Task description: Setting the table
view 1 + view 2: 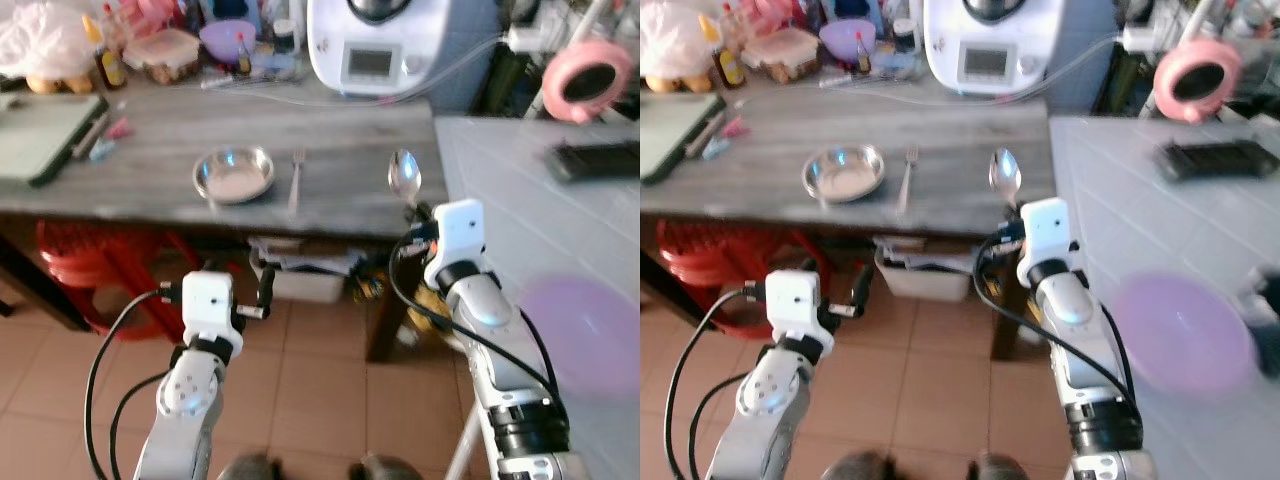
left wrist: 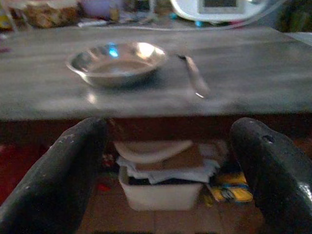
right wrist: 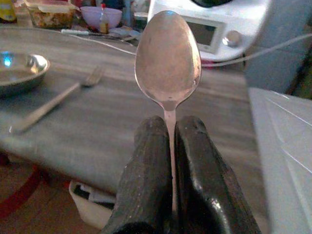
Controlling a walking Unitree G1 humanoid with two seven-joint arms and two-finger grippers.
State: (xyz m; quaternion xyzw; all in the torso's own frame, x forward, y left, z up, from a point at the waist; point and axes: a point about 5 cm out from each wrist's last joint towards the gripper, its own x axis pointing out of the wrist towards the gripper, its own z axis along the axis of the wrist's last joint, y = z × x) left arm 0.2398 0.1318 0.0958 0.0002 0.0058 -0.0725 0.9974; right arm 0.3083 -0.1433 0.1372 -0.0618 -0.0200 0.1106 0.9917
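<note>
Spoon handle hidden between right gripper fingers.

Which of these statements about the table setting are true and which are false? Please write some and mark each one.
1. The right gripper is shut on a spoon. True.
2. The fork lies on the wooden table, beside the metal bowl on its right. True.
3. The left gripper holds a knife. False: its fingers are open and hold nothing, below the table edge.
4. The spoon already rests inside the metal bowl. False: it is held upright in the air, over the right end of the table.
5. A white kitchen appliance stands at the back of the table. True.
</note>
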